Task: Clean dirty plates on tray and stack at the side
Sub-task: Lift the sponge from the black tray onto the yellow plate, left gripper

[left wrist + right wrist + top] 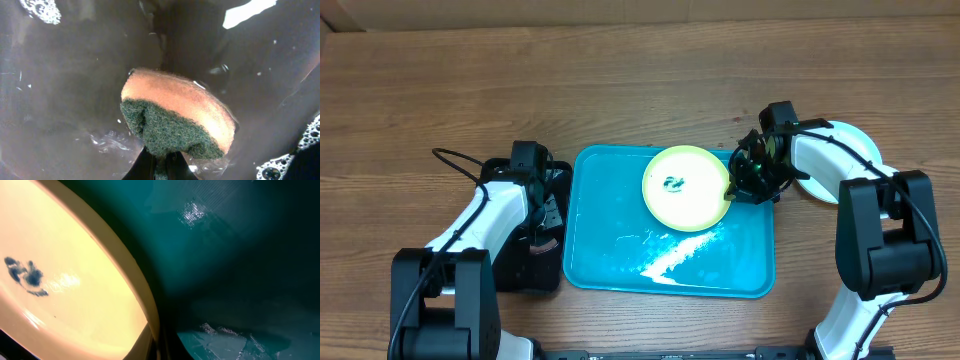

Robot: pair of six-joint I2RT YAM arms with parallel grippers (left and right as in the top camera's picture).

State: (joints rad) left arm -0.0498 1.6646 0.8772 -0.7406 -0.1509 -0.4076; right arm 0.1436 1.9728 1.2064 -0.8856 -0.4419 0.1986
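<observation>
A yellow-green rimmed dirty plate (686,187) with a dark scribble smudge sits tilted over the back right of the cyan tray (610,230). My right gripper (732,190) is shut on the plate's right rim. In the right wrist view the plate (65,280) fills the left side, and the gripper (157,350) pinches its rim at the bottom edge, above the tray floor (240,255). My left gripper (548,212) hovers over the black tray. It is shut on an orange sponge with a green scrub pad (175,120), held at the bottom by the gripper (165,167).
A black tray (535,265) of dark soapy water (75,75) lies left of the cyan tray. White glare shines on the cyan tray's floor. A pale plate (855,145) rests on the wooden table at the right, partly hidden behind my right arm.
</observation>
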